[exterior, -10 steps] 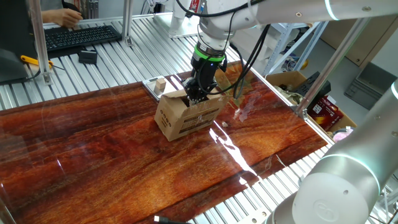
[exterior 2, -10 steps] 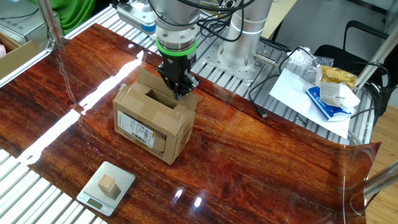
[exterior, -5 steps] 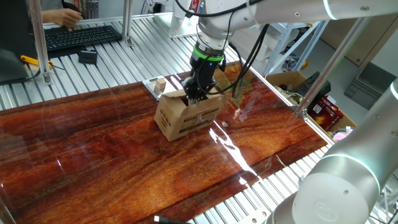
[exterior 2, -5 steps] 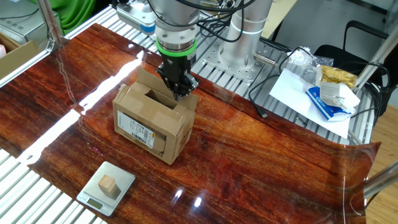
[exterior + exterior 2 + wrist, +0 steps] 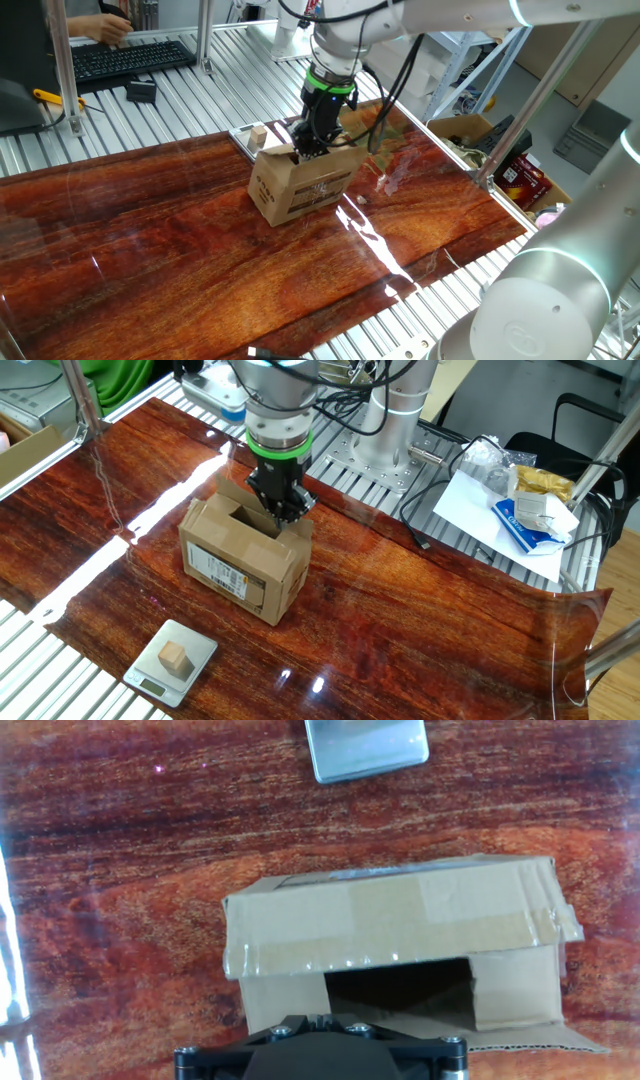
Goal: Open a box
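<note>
The box is a small brown carton on the dark wooden table. It also shows in the other fixed view and in the hand view. One long top flap lies flat under clear tape. The flap beside it is lifted, which leaves a dark opening. My gripper points down at the box's top edge next to that opening. Its fingers look pressed together on a flap. In the hand view only the gripper's black body shows and the fingertips are hidden.
A small silver scale with a wooden block stands near the box; it also shows in the hand view. A larger open carton sits off the table's right end. Papers and packets lie by the arm's base.
My gripper has shifted a little to the left along the box top, and the box has slid slightly with it.
</note>
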Robot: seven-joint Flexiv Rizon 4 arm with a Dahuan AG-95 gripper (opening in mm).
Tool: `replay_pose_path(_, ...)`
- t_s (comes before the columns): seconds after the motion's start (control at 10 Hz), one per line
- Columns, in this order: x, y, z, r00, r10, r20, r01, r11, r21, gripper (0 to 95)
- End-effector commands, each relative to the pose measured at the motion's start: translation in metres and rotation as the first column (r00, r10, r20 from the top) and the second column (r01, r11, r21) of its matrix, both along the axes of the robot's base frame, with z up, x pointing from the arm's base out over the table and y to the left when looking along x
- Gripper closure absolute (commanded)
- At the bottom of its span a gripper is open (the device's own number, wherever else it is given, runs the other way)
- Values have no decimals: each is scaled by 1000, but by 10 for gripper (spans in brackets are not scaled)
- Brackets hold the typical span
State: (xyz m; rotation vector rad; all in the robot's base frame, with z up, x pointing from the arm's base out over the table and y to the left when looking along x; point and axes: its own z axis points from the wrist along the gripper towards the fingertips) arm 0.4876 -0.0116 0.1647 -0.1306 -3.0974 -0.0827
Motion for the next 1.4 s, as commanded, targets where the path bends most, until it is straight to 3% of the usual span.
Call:
replay_pose_path(0.1,6,0,1,1000,2,0,-2,1000,0,950)
replay_pose_path(1.4,74,3,5,998,30,-46,-30,1000,4,950)
